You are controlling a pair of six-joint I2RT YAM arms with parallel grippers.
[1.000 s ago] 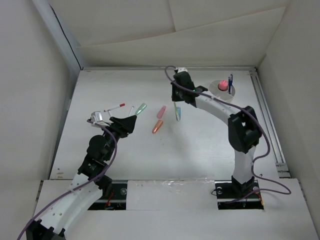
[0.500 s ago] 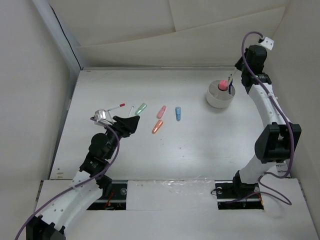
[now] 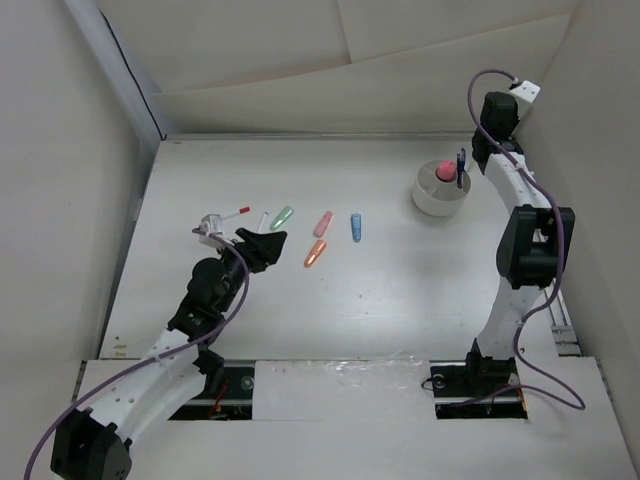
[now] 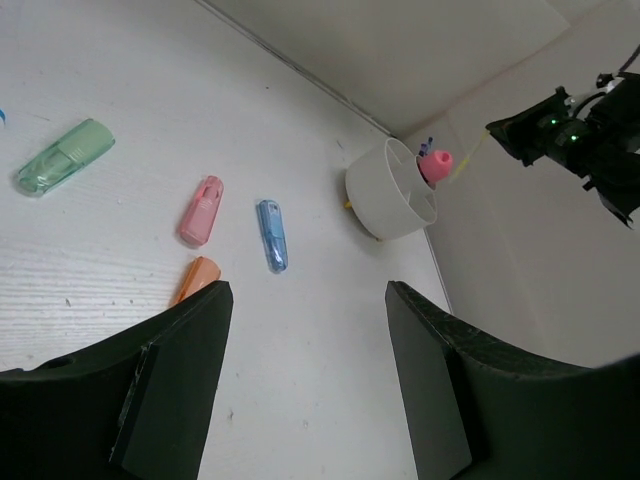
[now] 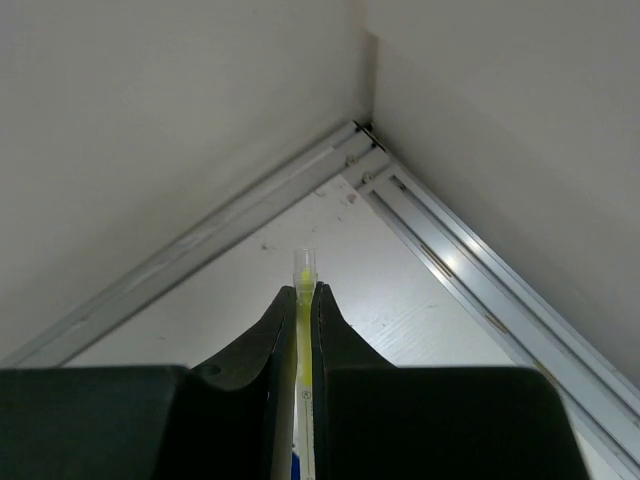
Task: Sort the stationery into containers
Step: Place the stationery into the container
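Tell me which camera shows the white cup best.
Left wrist: the cup is largest there, with its outer wall, dividers and the pink-capped item clear. The top external view shows it small, from above. The right wrist view misses it.

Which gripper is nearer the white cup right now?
Right. The right gripper, shut on a yellow pen, sits just right of the white cup; the left gripper hangs open across the table near the green marker.

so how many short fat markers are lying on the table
4: green marker farthest left, pink marker then blue marker to its right, orange marker closest to the near edge. None seem hidden.
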